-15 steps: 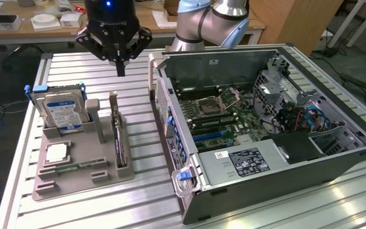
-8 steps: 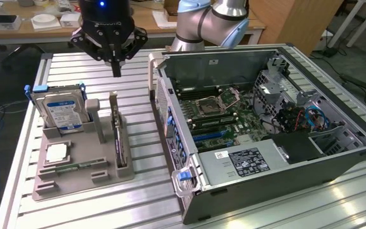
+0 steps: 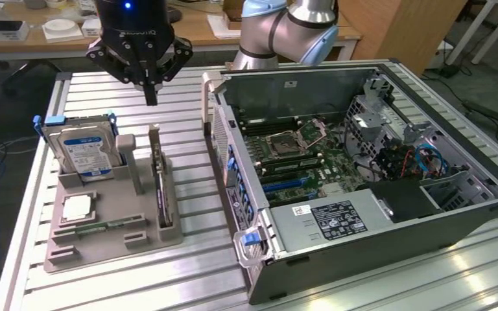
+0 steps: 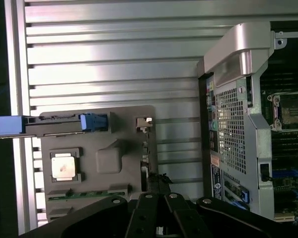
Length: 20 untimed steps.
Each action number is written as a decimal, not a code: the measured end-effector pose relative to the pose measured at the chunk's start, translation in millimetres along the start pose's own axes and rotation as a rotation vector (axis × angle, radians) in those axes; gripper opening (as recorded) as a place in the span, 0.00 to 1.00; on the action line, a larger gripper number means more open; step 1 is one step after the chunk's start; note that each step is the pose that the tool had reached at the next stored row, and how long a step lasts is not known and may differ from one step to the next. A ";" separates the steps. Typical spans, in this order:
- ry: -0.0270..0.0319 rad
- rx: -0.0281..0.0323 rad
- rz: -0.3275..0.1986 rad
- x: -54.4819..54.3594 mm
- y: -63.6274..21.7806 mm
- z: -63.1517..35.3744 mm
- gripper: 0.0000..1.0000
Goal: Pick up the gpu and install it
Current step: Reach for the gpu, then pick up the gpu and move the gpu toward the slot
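Observation:
The gpu (image 3: 159, 188) is a thin dark card standing on edge in a slot of the grey holder (image 3: 111, 243), its pale bracket end farthest from the camera. From the wrist it appears edge-on as a narrow strip, the gpu (image 4: 145, 151) lying just ahead of the fingers. My gripper (image 3: 150, 97) hangs above the far end of the card, clear of it, shut with nothing in it. In the wrist view the gripper (image 4: 156, 220) has its black fingers pressed together.
The holder also carries a silver hard drive (image 3: 83, 152) with blue label, a square processor (image 3: 78, 207) and a green memory stick (image 3: 102, 227). The open computer case (image 3: 388, 220) lies at the exterior view's right, motherboard (image 3: 310, 162) exposed. Slatted aluminium table (image 3: 102, 91) underneath.

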State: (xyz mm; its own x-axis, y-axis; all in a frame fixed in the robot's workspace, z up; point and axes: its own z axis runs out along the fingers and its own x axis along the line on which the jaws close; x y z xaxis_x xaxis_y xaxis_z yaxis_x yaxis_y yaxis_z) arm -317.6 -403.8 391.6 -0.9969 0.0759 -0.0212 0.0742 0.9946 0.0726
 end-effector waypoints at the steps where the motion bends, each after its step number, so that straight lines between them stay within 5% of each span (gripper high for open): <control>1: 0.0000 0.0000 0.000 1.0 -0.1 0.0 0.10; 20: -0.0010 0.0004 0.000 3.9 -0.4 -0.1 0.11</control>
State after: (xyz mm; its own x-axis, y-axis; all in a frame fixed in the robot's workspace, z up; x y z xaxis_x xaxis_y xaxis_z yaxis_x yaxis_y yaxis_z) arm -321.5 -403.9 391.5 -0.9968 0.0761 -0.0222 0.0744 0.9946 0.0722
